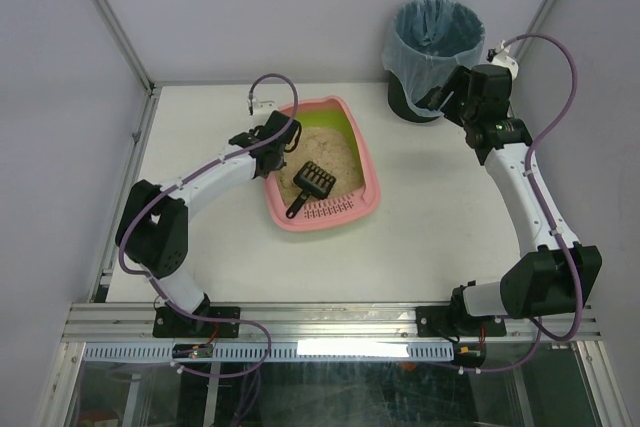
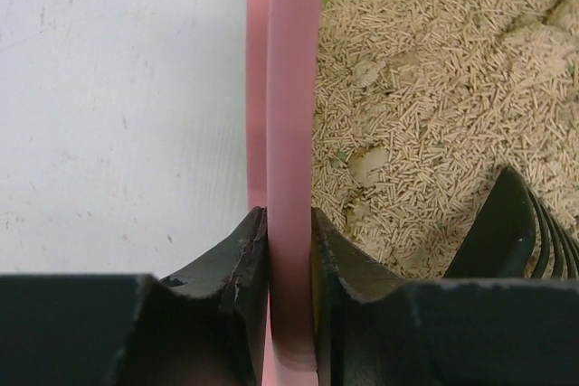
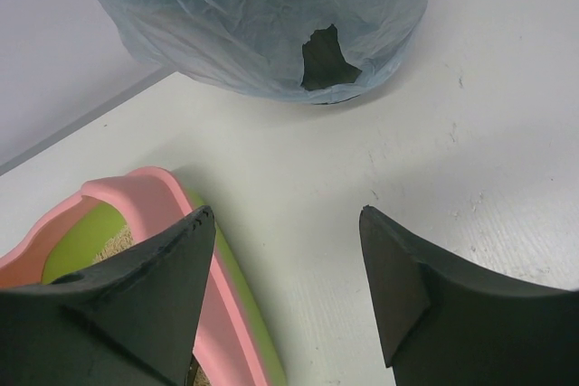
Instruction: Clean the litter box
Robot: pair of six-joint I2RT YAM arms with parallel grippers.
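Observation:
The pink litter box [image 1: 368,175] with a lime-green inner wall sits mid-table, filled with beige litter [image 1: 322,153]. A small black slotted scoop [image 1: 310,185] lies in it by the slotted pink ledge. My left gripper [image 1: 277,144] is shut on the box's left rim; the left wrist view shows the pink rim [image 2: 291,133] pinched between both fingers, with litter [image 2: 425,88] and the scoop [image 2: 525,232] to the right. My right gripper [image 1: 445,99] is open and empty above the table beside the bin, with the box's corner [image 3: 158,189] at lower left.
A round black bin lined with a blue bag [image 1: 435,42] stands at the back right; it fills the top of the right wrist view [image 3: 262,15]. The white table [image 1: 450,237] is bounded by a metal rail at the near edge and walls behind.

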